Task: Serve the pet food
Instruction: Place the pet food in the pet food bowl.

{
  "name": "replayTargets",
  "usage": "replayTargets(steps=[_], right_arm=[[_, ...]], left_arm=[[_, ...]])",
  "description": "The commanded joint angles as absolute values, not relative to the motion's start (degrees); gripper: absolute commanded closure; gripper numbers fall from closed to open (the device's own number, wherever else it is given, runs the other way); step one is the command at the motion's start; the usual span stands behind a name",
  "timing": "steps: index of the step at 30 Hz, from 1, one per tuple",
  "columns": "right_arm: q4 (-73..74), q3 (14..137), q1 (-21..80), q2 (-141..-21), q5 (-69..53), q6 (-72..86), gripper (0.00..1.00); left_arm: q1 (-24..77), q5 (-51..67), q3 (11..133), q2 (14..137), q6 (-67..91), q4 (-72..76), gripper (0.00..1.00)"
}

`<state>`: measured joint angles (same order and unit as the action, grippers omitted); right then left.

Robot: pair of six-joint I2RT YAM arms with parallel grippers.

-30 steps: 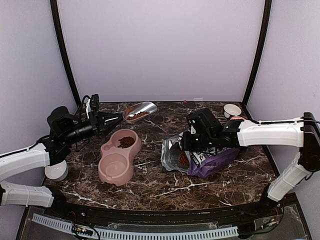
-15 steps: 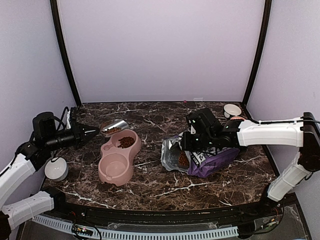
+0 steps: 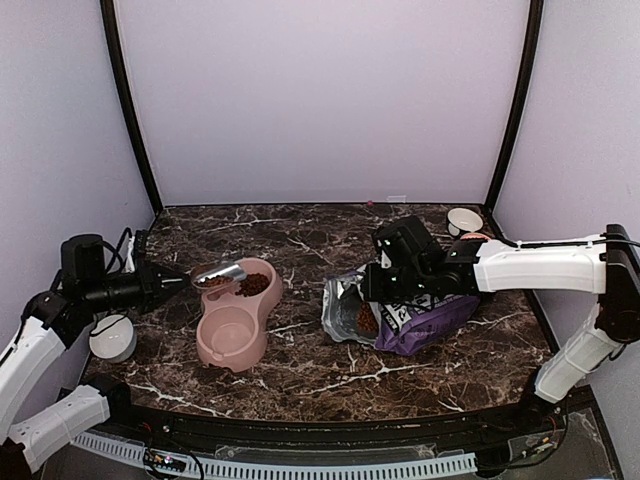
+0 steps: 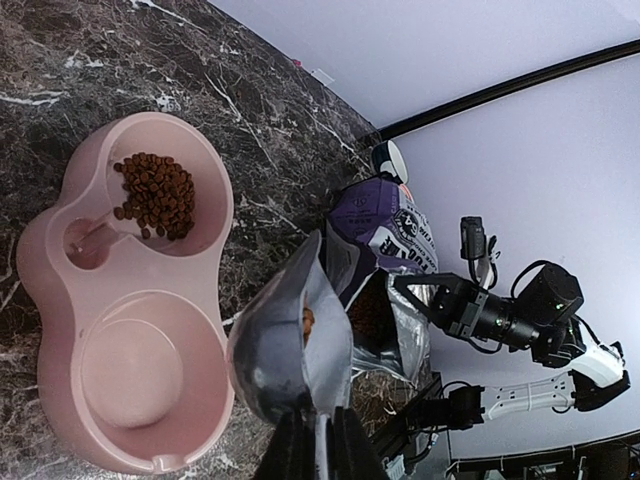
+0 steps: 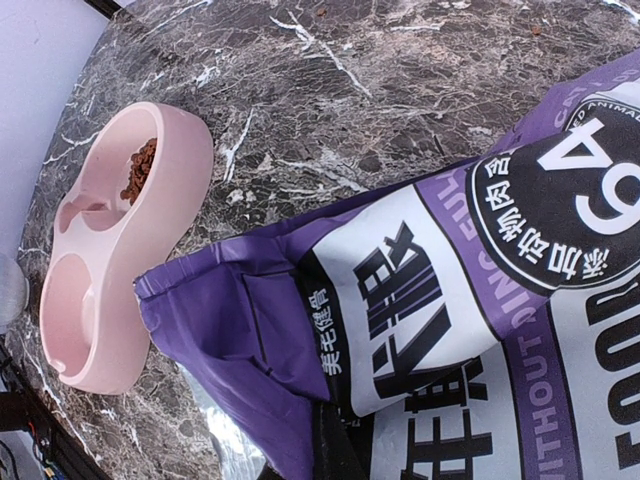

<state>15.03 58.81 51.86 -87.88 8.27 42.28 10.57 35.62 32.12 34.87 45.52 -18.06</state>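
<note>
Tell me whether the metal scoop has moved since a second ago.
Yes. The scoop came forward and left, from behind the pink bowl to over its far rim.

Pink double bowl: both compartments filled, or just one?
Just one. The pink double bowl's far compartment holds pet food; the near compartment shows only its bare pink bottom.
</note>
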Motion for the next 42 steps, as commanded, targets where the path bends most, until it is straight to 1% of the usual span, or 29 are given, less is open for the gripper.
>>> replayTargets(steps=[1,9,17,42], right_arm=[[16.09,58.80,50.20,-88.20,11.25,42.01,1.00],[16.17,58.80,50.19,-87.94,11.16,42.03,1.00],[16.17,58.47,50.20,-87.73,11.16,42.22,1.00],[15.31,57.72,50.19,-88.06,10.81,42.69,1.00]], left_arm=[[9.68,36.23,33.33,32.55,43.65,-21.59,1.00],[9.01,32.54,34.51,29.70,42.43,-27.09,1.00],[8.89,31.61,35.54,28.47,41.37,-30.61,1.00],[8.92,28.62,36.65,29.06,35.50,-40.23,1.00]])
